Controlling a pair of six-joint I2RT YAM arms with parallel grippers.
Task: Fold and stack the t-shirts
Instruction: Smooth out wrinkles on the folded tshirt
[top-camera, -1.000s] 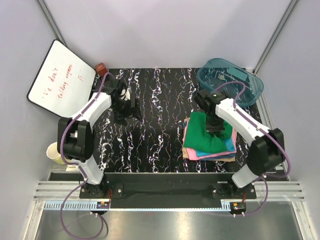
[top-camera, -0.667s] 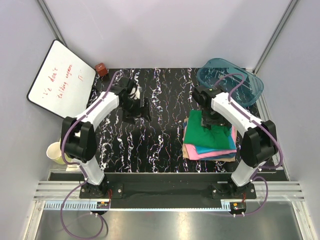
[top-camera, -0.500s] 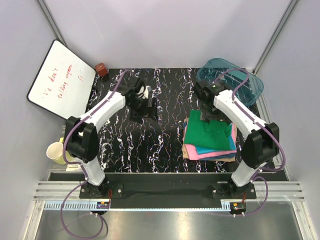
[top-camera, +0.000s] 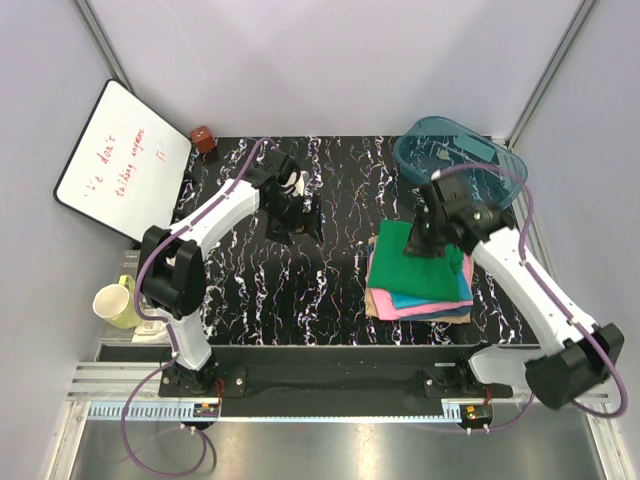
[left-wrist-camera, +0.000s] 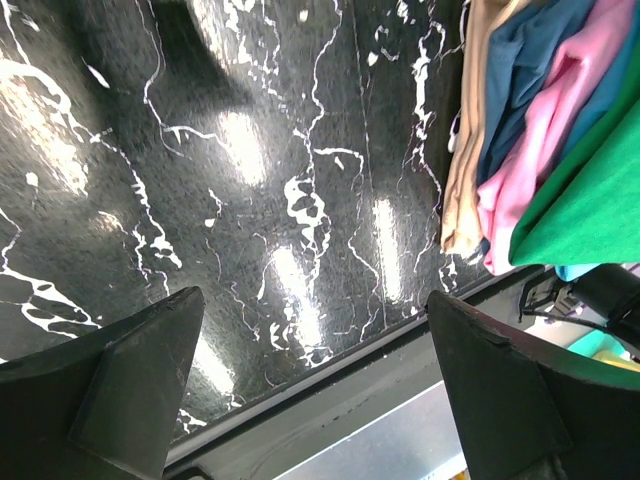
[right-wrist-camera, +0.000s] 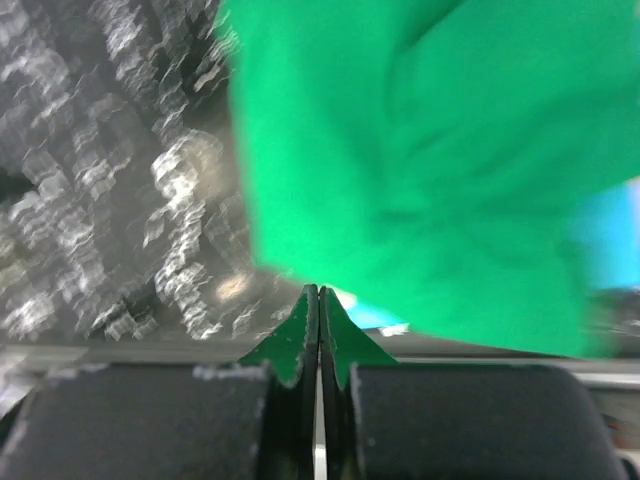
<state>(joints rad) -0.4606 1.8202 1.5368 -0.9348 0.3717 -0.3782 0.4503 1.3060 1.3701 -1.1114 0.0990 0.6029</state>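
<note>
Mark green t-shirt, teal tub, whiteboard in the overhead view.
green t-shirt (top-camera: 432, 277), top external view, middle of the top fold on the stack.
teal tub (top-camera: 425, 150), top external view, its left wall.
whiteboard (top-camera: 120, 160), top external view, centre of the writing surface.

The only writing that can be read stands on the whiteboard (top-camera: 122, 160), which leans beyond the far left corner of the surface (top-camera: 330, 290) in the top view. It is red marker handwriting in two lines, running along the board's long side and so slanting up to the right. The upper line reads roughly "We don't". The lower line reads roughly "talking anymore", though its last word is too small to be sure of. A small red mark like "TT" follows at the end of the lower line. Along the near edge a pale strip (top-camera: 330, 411) bears fine ticks like a ruler's scale; any numbers on it are too small to read
</note>
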